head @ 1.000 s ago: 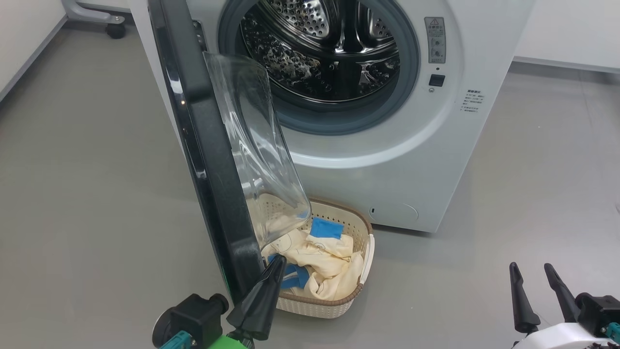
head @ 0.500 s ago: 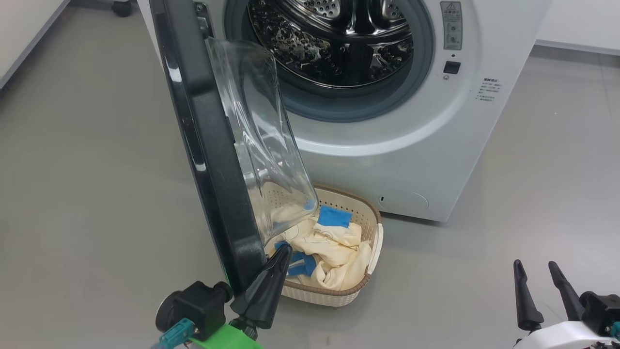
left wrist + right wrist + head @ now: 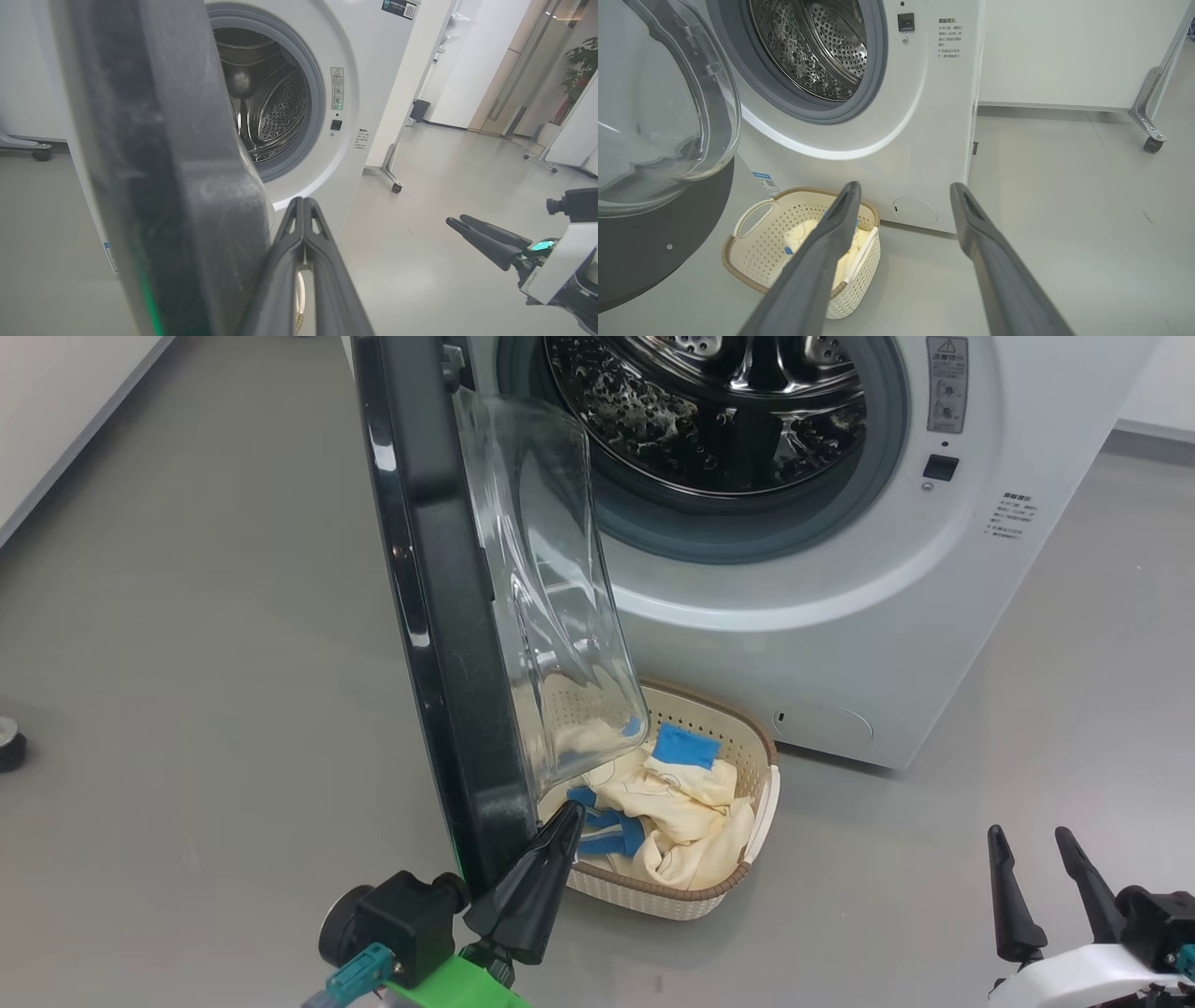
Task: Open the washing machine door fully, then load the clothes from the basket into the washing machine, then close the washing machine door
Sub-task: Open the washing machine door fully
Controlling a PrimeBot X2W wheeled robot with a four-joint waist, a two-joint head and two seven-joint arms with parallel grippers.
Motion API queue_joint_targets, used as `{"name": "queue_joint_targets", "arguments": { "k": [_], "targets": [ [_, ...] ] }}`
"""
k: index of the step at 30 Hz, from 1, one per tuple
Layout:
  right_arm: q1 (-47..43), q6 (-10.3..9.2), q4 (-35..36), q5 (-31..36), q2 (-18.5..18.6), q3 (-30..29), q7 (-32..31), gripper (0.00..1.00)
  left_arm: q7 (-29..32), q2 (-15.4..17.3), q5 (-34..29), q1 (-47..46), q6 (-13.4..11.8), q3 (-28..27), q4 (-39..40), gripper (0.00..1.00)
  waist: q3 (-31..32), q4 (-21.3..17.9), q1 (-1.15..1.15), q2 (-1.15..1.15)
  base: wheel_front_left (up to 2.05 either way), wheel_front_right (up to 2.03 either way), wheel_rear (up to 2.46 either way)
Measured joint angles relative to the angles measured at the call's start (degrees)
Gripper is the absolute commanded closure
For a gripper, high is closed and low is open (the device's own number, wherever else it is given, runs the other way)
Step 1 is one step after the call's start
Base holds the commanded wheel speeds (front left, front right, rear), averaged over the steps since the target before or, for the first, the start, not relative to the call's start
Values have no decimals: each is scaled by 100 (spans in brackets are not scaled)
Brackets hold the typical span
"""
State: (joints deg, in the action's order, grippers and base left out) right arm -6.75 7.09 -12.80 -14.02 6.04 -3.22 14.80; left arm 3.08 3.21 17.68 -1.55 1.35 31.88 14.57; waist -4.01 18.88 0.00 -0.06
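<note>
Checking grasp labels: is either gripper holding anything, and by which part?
Nothing is held. The left gripper is shut, empty, beside the lower rim of the washing machine door; the right gripper is open and empty.

floor (image 3: 187, 616): grey | wheeled metal leg (image 3: 1142, 112) | potted plant (image 3: 581, 60) | dark bin (image 3: 419, 110)

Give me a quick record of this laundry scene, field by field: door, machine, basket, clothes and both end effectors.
door: round black-rimmed washing machine door with glass bowl, open, swung out about square to the front
machine: big white front-loading washing machine, steel drum with no clothes seen inside
basket: cream perforated plastic basket, on the grey floor before the machine, partly under the door
clothes: cream-yellow garments with blue trim, piled in the basket
left end effector: shut, tip beside the door's lower inner edge
right end effector: open, holding nothing
</note>
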Motion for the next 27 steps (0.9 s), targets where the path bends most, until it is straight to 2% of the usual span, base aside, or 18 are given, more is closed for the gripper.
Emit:
{"name": "queue_joint_targets", "arguments": {
  "k": [27],
  "targets": [
    [-4, 0, -40, -2, 9, 38, 0, 0, 48, -13, -1, -9, -209, -59, 77, 100, -21, 759, 0, 0, 0, 0, 0]
  ]
}}
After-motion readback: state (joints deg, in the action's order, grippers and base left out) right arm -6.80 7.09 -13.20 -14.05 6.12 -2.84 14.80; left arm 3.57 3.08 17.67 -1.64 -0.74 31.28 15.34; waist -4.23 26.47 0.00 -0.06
